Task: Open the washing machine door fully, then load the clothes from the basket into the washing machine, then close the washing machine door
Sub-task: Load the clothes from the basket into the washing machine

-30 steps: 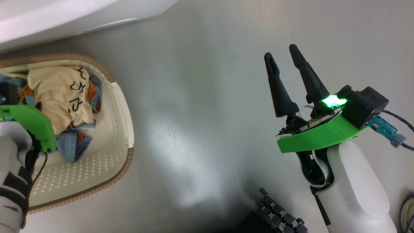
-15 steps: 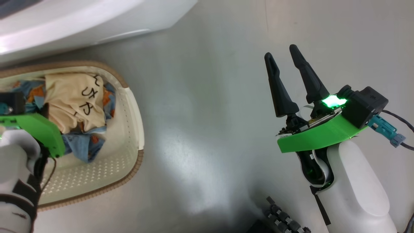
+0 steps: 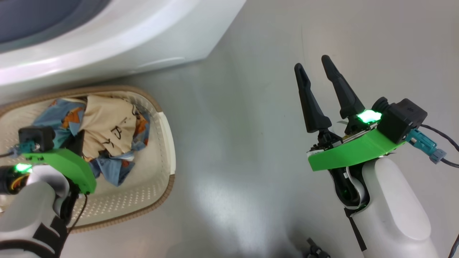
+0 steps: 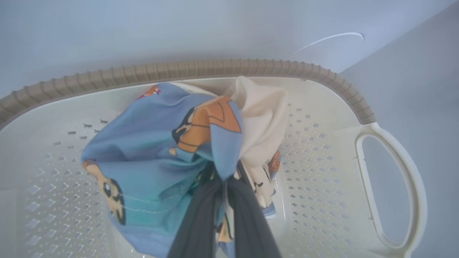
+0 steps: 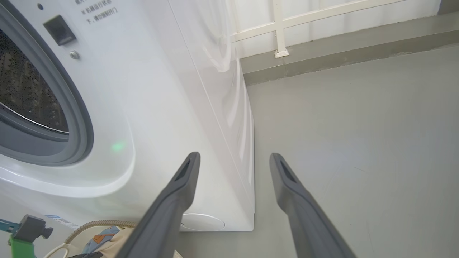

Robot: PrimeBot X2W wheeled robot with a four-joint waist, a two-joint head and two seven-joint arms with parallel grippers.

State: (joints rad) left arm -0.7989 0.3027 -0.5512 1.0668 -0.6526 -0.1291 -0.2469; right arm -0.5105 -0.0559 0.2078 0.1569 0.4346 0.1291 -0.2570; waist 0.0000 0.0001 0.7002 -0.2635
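The left gripper [image 4: 226,173] pinches the clothes [image 4: 154,157] in the basket [image 4: 322,143] at near left (right gripper [image 3: 312,62] spread wide, empty). With so thin a fold caught, garments may slip out short of the washing machine [image 5: 161,89] just beyond.

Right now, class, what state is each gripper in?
Left gripper: shut on the clothes.
Right gripper: open, holding nothing.

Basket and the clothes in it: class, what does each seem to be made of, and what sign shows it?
Basket: likely moulded plastic, cream, slightly glossy; it has even punched holes and a ribbed brown rim. Clothes: soft fabric, matt; they crease and bunch, and carry printed pictures.
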